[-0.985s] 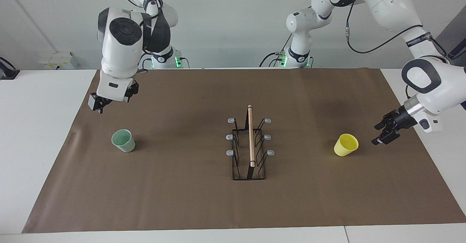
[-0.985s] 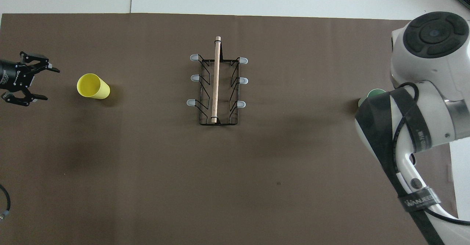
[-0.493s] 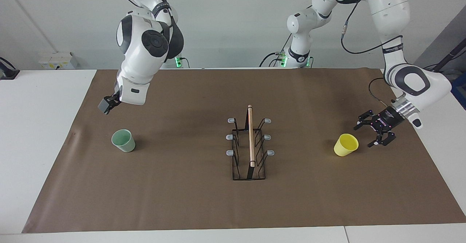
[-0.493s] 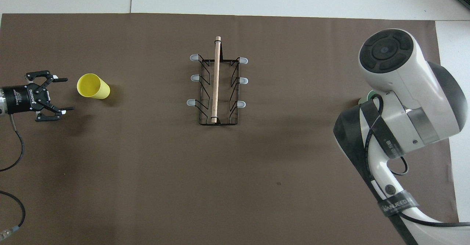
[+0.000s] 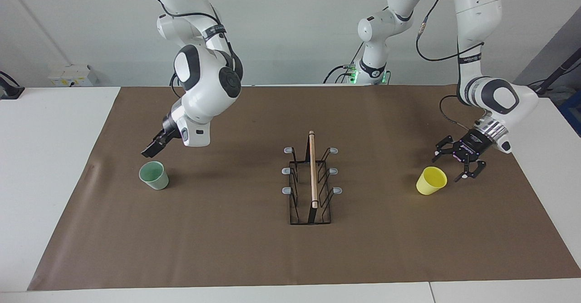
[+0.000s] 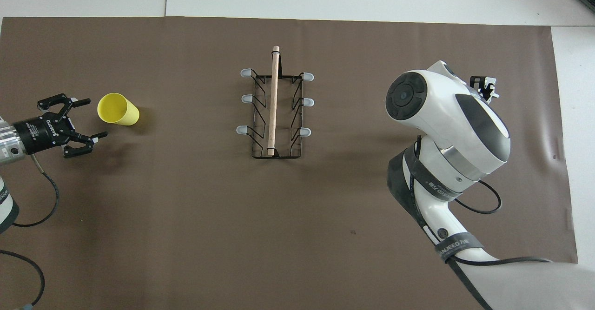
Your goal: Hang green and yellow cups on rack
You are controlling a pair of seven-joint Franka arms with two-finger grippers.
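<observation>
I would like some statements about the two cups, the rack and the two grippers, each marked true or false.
1. The yellow cup hangs on the rack. False: it stands on the brown mat.
2. The left gripper is open beside the yellow cup. True.
3. The right gripper holds the green cup. False: it hangs above the cup, apart from it.
4. All six pegs of the rack are bare. True.

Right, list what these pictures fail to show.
- Green cup: hidden in the overhead view by the right arm; only the facing view shows it.
- Right gripper: over the green cup in the facing view; finger gap too small to read, mostly arm-covered overhead.
- Left gripper, open beside the yellow cup: its arm is cut off by the overhead view's edge.
</observation>
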